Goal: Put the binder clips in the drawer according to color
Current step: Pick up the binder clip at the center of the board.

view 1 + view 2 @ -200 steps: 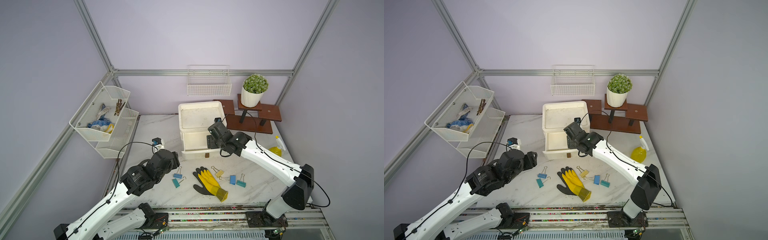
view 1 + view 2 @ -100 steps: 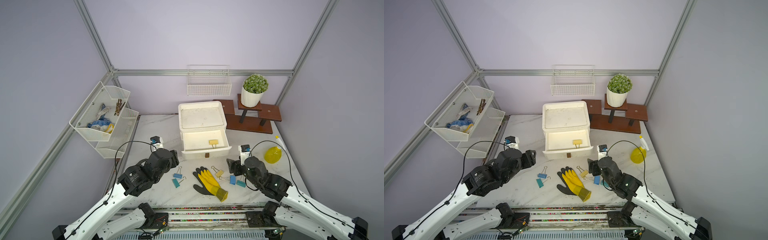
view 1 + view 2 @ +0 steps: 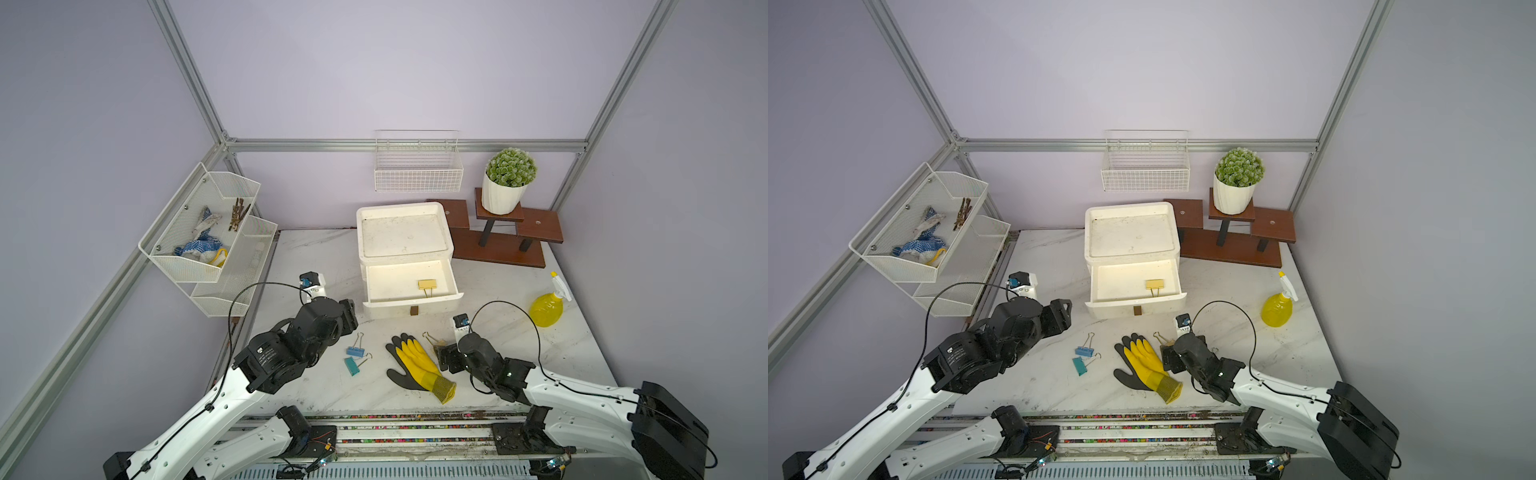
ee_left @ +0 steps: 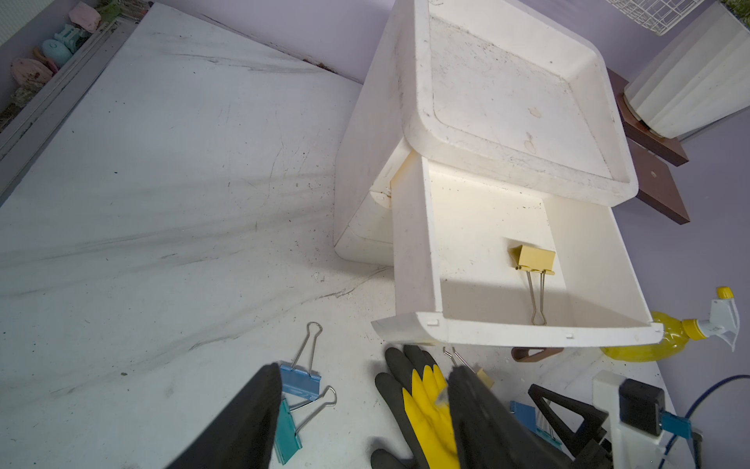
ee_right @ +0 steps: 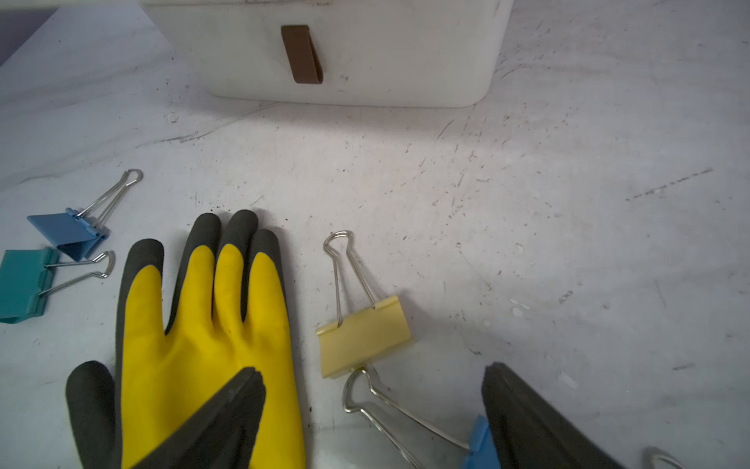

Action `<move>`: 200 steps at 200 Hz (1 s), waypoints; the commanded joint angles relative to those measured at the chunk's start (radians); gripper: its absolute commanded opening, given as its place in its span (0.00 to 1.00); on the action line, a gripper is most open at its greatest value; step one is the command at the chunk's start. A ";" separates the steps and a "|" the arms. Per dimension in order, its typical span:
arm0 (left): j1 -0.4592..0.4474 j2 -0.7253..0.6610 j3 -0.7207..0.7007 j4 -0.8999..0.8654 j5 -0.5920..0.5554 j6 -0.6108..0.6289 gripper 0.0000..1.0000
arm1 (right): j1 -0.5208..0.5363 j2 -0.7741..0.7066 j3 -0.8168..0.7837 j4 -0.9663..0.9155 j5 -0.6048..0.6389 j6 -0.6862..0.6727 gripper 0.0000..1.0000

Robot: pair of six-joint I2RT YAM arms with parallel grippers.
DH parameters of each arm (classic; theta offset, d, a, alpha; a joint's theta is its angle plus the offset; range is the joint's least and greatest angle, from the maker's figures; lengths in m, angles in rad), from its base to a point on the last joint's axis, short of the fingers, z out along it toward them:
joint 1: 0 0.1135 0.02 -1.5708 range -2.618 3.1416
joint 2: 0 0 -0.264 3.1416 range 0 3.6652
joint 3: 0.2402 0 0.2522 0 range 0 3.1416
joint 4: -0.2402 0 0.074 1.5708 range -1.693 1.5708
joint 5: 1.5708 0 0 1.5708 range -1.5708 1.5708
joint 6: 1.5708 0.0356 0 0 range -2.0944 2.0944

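One pale yellow clip [image 4: 532, 258] is lying in the open drawer [image 3: 395, 308] — a second yellow clip [image 5: 363, 335] is sitting by the glove [image 5: 203, 325], right gripper [image 5: 372, 368] and left gripper [image 4: 365, 368] both gaping, empty.

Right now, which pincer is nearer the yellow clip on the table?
Right. The right pincer hovers at the yellow clip; the left pincer is beyond the glove, near the blue clip.

One yellow binder clip [image 3: 427, 284] lies inside the open drawer [image 3: 415, 301].
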 commanded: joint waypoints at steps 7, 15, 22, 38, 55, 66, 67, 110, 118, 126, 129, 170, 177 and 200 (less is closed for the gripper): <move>0.000 -0.008 0.011 0.053 -0.004 0.014 0.69 | 0.021 0.060 0.027 0.058 0.051 -0.025 0.95; 0.000 -0.008 0.010 0.055 -0.005 0.014 0.69 | 0.021 0.082 0.038 0.057 0.051 -0.034 0.95; 0.000 -0.007 0.010 0.058 -0.004 0.014 0.69 | 0.021 0.104 0.053 0.049 0.048 -0.044 0.96; 0.001 -0.004 0.014 0.057 -0.001 0.014 0.69 | 0.023 0.157 0.080 0.022 0.033 -0.063 0.96; 0.000 -0.006 0.012 0.057 0.000 0.014 0.69 | 0.024 0.200 0.090 0.010 0.036 -0.072 0.96; 0.001 -0.010 0.008 0.057 -0.001 0.012 0.69 | 0.024 0.218 0.093 0.017 0.031 -0.080 0.96; 0.000 -0.010 0.009 0.058 -0.001 0.012 0.69 | 0.024 0.220 0.094 0.018 0.028 -0.081 0.96; 0.000 -0.012 0.010 0.060 0.000 0.012 0.69 | 0.024 0.311 0.146 -0.027 0.016 -0.062 0.94; 0.001 -0.011 0.011 0.060 0.000 0.011 0.69 | 0.024 0.319 0.145 -0.025 0.012 -0.058 0.92; 0.000 -0.010 0.011 0.061 0.000 0.011 0.69 | 0.024 0.329 0.145 -0.021 0.011 -0.051 0.89; 0.000 -0.009 0.012 0.061 0.000 0.011 0.69 | 0.024 0.334 0.146 -0.022 0.014 -0.049 0.87; 0.001 -0.003 0.015 0.066 0.003 0.010 0.69 | 0.024 0.351 0.171 -0.093 0.074 0.008 0.82; 0.000 0.000 0.015 0.067 0.004 0.011 0.69 | 0.023 0.351 0.170 -0.095 0.078 0.013 0.80; -0.001 0.004 0.018 0.069 0.006 0.011 0.69 | 0.024 0.362 0.173 -0.110 0.081 0.036 0.74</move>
